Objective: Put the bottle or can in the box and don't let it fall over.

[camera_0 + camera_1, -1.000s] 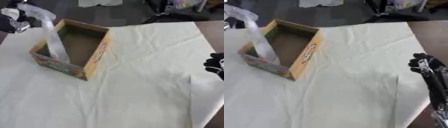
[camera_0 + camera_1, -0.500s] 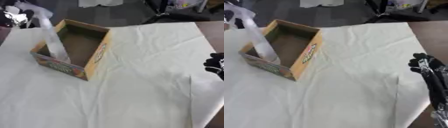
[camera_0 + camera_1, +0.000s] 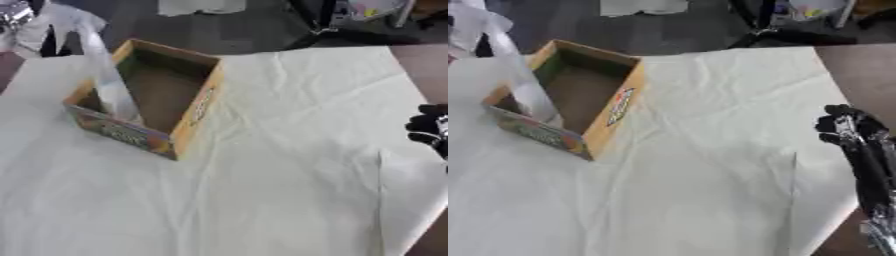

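Black right hand (image 3: 843,131), forearm right-eye only

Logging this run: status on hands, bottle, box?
Left robot hand at top-left edge, fingers unclear. Right robot hand idle at right edge, curled, empty. Clear bottle in box, leaning left. Nothing in the way.

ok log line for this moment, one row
stage: placing | bottle: clear, leaning left in box near corner | left hand: top left, state unclear | right hand: idle at right edge
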Motion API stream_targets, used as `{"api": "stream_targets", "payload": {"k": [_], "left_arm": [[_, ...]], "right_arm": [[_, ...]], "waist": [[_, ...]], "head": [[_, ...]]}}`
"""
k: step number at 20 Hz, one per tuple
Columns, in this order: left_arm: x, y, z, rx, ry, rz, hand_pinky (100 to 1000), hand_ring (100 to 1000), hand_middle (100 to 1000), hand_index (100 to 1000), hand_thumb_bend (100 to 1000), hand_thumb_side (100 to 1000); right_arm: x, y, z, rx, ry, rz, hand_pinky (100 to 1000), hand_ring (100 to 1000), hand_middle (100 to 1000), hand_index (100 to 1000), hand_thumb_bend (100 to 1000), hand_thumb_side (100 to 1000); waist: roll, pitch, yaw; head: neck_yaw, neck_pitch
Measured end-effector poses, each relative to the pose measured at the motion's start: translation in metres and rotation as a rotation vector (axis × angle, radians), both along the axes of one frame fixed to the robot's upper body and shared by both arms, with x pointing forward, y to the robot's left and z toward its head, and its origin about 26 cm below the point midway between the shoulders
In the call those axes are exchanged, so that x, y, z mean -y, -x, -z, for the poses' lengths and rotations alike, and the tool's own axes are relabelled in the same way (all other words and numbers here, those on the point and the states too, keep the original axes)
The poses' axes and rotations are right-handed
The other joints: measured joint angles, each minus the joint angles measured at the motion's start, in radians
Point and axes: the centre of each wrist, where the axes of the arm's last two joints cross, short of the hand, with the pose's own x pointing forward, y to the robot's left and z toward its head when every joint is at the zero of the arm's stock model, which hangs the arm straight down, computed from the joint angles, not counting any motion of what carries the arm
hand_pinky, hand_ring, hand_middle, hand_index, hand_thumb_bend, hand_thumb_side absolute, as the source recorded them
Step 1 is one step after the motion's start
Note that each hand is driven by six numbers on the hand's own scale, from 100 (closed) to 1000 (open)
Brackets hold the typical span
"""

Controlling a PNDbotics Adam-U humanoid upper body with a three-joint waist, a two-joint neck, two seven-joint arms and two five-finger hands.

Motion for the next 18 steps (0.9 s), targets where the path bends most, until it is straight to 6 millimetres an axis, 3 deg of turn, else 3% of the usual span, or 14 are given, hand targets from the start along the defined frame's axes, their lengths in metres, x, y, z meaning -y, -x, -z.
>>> {"api": "stream_targets", "payload": {"k": [8, 12, 18], "left_arm": [[-0.031, 0.028, -0.009, 0.213, 0.296, -0.081, 797, 707, 732, 775, 100, 440], [-0.044, 0.057, 0.007, 0.326, 0.46, -0.066, 803, 713, 738, 782, 100, 449], [-0.041, 0.103, 0.042, 0.41, 0.65, -0.027, 802, 707, 733, 781, 100, 549]], "right_arm": [[0.007, 0.002, -0.002, 0.022, 0.007, 0.01, 743, 710, 619, 736, 100, 651], [0.012, 0.002, -0.007, 0.061, 0.018, 0.019, 744, 713, 622, 737, 100, 628], [0.017, 0.002, -0.012, 0.123, 0.015, 0.039, 745, 715, 625, 739, 100, 607]], "waist": [[-0.011, -0.033, 0.019], [-0.023, -0.042, 0.026], [-0.049, -0.043, 0.033]], "head": [[-0.041, 0.017], [-0.057, 0.021], [-0.089, 0.022]]}}
